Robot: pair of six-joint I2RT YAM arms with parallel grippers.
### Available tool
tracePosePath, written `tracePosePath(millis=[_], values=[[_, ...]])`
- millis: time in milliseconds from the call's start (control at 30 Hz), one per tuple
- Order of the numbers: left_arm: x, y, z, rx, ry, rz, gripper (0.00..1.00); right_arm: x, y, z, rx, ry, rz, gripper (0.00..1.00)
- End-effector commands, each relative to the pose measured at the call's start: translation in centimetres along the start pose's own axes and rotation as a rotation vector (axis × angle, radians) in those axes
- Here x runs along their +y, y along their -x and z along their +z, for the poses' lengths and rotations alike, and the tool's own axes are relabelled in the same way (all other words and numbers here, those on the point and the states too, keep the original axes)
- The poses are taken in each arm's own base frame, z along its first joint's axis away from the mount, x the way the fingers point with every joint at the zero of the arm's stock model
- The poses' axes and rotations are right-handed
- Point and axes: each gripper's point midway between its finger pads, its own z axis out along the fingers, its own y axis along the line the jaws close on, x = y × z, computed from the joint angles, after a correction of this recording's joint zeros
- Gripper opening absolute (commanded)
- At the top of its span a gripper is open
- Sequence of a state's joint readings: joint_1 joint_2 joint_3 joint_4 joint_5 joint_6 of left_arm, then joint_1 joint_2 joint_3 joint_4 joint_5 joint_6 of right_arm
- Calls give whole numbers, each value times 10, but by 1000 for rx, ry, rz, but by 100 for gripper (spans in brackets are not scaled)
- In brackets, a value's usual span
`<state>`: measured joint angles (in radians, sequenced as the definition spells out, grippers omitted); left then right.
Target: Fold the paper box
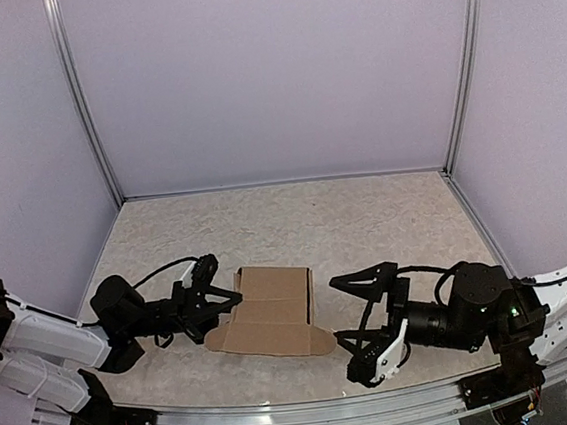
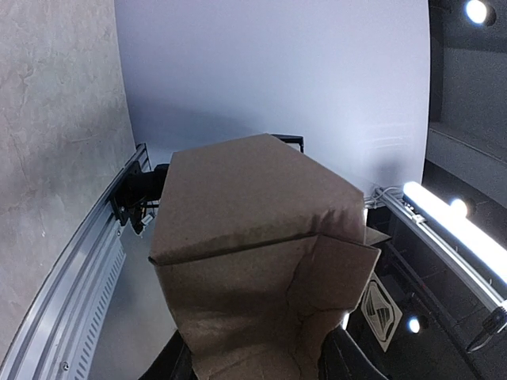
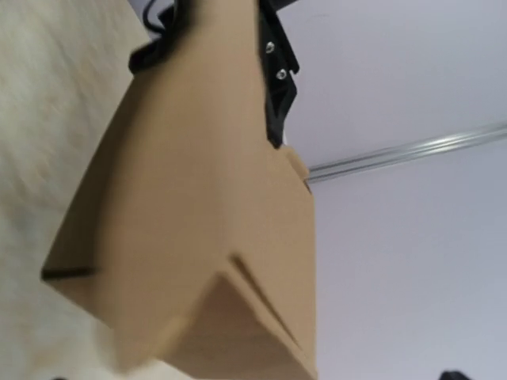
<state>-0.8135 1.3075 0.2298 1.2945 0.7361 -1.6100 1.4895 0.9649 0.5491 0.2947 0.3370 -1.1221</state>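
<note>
Overhead view. The paper box (image 1: 270, 311), a plain brown cardboard piece partly folded up, was held above the speckled table (image 1: 314, 220) near its front edge, between the two arms. Its upper panel was creased across the middle, and small flaps spread out along its near edge. Its inside was turned away from all three cameras, so any contents could not be told.

The left claw (image 1: 224, 307) held the left end of the box, with its jaws closed to a middling gap on the cardboard. The right claw (image 1: 366, 320) stood just beside the right end of the box but apart from it, jaws spread wide and gripping nothing.

Left wrist view. The cardboard filled the centre of the frame and rose from between the dark fingers (image 2: 352, 364) at the bottom. One folded panel was closed over the top, and a crease ran across it. To the right, a small white label (image 2: 380, 311) on a dark surface carried a dark emblem; no lettering on it could be read.

Right wrist view. The box appeared blurred and tilted, one folded corner towards the lens. Its underside was clear of the table. The cardboard itself bore no print in the parts shown.
</note>
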Motion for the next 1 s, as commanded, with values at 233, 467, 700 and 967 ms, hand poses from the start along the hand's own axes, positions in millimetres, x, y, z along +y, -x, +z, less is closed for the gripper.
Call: tracePosePath(millis=[233, 467, 700, 967], values=[[-67, -16, -11, 44, -234, 173, 31, -7, 19, 11, 98, -198, -293, 100], [-73, -21, -13, 52, -248, 176, 30, -13, 32, 24, 83, -225, -310, 100], [-75, -28, -12, 73, -258, 181, 29, -14, 39, 34, 70, -239, -312, 96], [-76, -37, -11, 92, -266, 185, 29, -18, 45, 42, 55, -262, -314, 77]])
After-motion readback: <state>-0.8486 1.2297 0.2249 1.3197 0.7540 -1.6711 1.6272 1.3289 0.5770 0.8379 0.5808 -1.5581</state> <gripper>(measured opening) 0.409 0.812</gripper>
